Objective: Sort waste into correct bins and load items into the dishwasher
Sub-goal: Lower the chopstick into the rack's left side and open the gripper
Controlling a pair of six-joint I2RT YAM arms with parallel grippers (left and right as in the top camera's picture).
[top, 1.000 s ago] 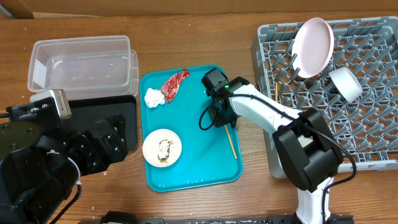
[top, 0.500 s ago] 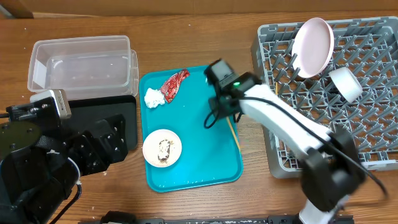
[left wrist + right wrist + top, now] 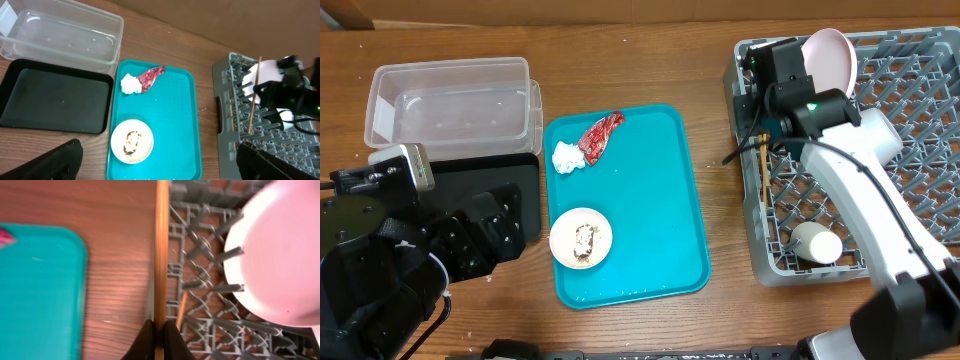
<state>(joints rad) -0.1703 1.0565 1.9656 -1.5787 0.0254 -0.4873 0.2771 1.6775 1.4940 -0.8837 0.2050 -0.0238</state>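
Note:
My right gripper [image 3: 160, 327] is shut on a thin wooden chopstick [image 3: 161, 250] and holds it over the left edge of the grey dish rack [image 3: 920, 200]; the overhead view shows the held chopstick [image 3: 764, 165] too. A second chopstick [image 3: 181, 311] lies in the rack. The pink plate [image 3: 823, 62] stands in the rack and a small white cup [image 3: 817, 243] lies near its front. The red wrapper [image 3: 601, 135], the tissue [image 3: 566, 157] and a small white bowl with food scraps [image 3: 581, 238] sit on the teal tray [image 3: 660, 200]. My left gripper [image 3: 159, 150] is open and high above the table.
The clear tub [image 3: 450, 100] stands at the back left, with the black tray [image 3: 515, 190] just in front of it, partly under my left arm. Bare wood separates the teal tray from the rack.
My right gripper has carried the chopstick from the right side of the teal tray up and right to the rack's left edge. The left arm has not moved.

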